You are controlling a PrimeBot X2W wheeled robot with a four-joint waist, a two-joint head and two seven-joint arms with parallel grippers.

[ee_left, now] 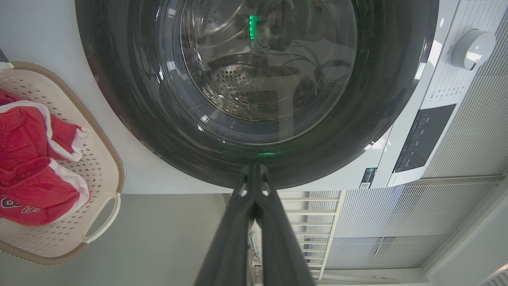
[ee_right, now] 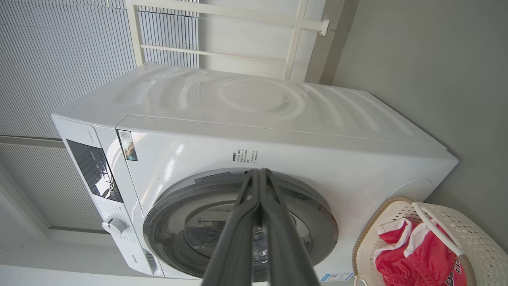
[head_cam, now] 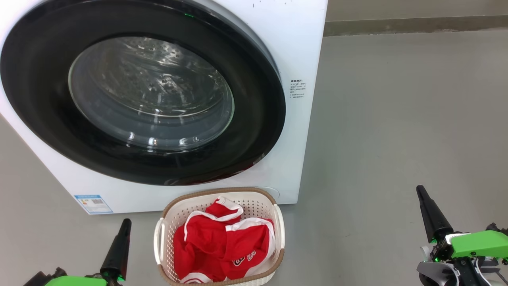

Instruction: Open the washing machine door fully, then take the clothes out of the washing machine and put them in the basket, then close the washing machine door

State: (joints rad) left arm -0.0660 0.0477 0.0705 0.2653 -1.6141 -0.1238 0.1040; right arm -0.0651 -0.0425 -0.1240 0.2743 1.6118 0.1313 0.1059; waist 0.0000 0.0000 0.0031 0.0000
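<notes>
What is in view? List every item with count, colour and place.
White front-loading washing machine: one, white, on the grey floor.
Round door with glossy black rim and clear glass window: one, black and clear, shut on the machine's front.
Cream-white perforated plastic basket with brown rim: one, cream, on the floor before the machine.
Red garment with white trim: one bundle, red and white, inside the basket.
Round white control knob: one, white, on the machine's panel.
Blue-and-white paper label: one, blue, machine's lower front corner.
Left tool: one, dark, shut, lower left of head view.
Right tool: one, dark, shut, lower right.
</notes>
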